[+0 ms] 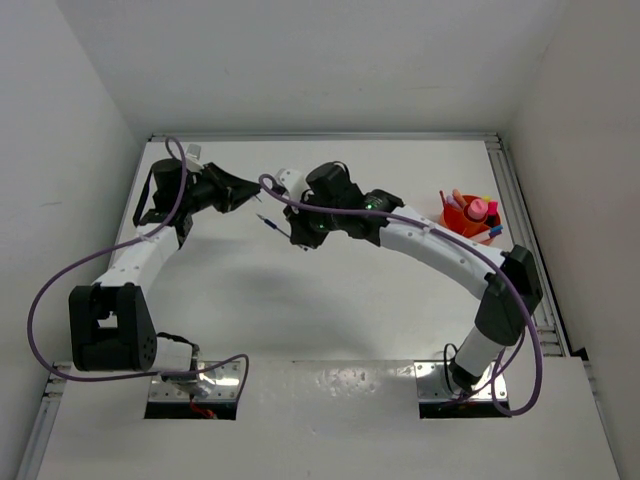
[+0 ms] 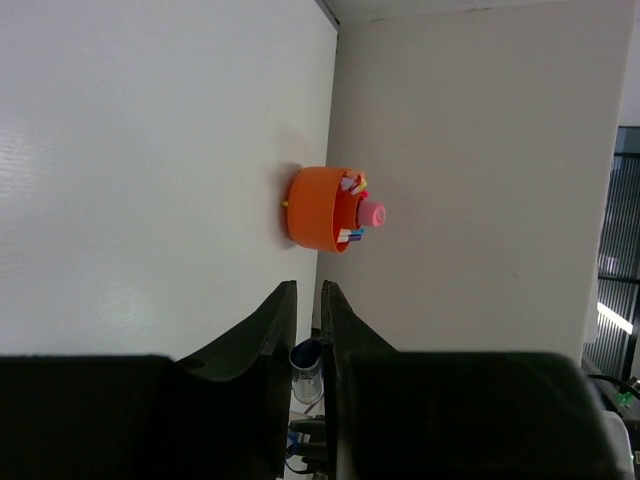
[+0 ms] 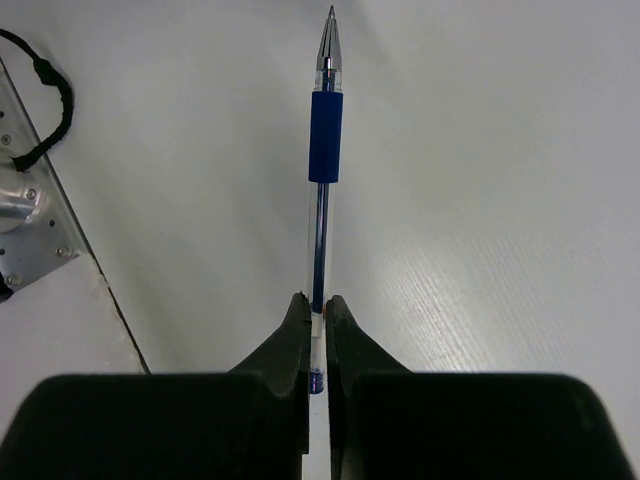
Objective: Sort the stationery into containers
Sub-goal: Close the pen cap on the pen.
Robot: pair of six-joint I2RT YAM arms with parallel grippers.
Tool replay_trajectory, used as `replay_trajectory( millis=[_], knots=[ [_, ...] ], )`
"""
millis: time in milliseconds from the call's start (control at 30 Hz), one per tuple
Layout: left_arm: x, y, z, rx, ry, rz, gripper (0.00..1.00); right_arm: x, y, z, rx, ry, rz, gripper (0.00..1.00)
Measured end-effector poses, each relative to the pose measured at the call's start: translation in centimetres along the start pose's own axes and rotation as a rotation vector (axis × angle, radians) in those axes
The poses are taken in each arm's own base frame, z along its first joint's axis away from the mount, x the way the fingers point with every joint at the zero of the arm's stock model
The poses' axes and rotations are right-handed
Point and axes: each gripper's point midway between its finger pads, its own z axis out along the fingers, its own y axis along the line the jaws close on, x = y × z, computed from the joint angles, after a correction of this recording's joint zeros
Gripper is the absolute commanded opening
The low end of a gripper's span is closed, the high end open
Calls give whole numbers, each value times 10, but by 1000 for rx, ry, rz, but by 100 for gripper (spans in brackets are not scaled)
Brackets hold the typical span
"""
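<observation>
- Stationery all but sorted, seen from above: the orange bowl (image 1: 466,218) at the right of the desk (image 1: 300,310) bristles with pens and markers, a pink-capped bottle (image 1: 478,209) among them. One piece outside it is a blue pen (image 1: 267,222), carried by the right end effector (image 1: 285,231) near the desk's middle, well apart from the bowl. No other loose item shows on the desk. The left end effector (image 1: 248,190) hangs close by just left of the desk's middle; its state is unclear from this height.
- Left wrist view: the left end effector's fingers are drawn almost together, with a small clear and blue item between them. Beyond them the bowl stands on the desk by the wall, the bottle's cap poking above the rim amid coloured caps.
- Right wrist view: the right end effector is clamped on the pen's clear barrel near its rear end, the dark-blue grip and metal tip pointing away over bare desk. What seems left for this arm is to carry this pen to the bowl and drop it in.
- Writing: no brand, label or lettering can be read on pen, bowl or arms in any view.
</observation>
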Motion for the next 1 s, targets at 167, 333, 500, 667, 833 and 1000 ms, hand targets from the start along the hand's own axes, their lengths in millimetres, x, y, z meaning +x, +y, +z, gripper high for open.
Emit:
replay_trajectory(
  millis=[167, 333, 500, 667, 833, 1000],
  knots=[
    [0, 1, 0, -3, 0, 5, 0, 0, -5, -1, 9, -1, 19, 0],
    [5, 1, 2, -8, 9, 21, 0, 1, -9, 0, 16, 1, 35, 0],
    [17, -1, 7, -8, 35, 47, 0, 2, -13, -1, 23, 1, 49, 0],
    [21, 0, 9, -16, 39, 59, 0, 2, -14, -1, 24, 1, 53, 0],
    [22, 3, 9, -28, 39, 66, 0, 2, -16, -1, 27, 0, 55, 0],
    [21, 5, 9, -35, 37, 69, 0, 2, -16, -1, 28, 0, 56, 0]
  ],
)
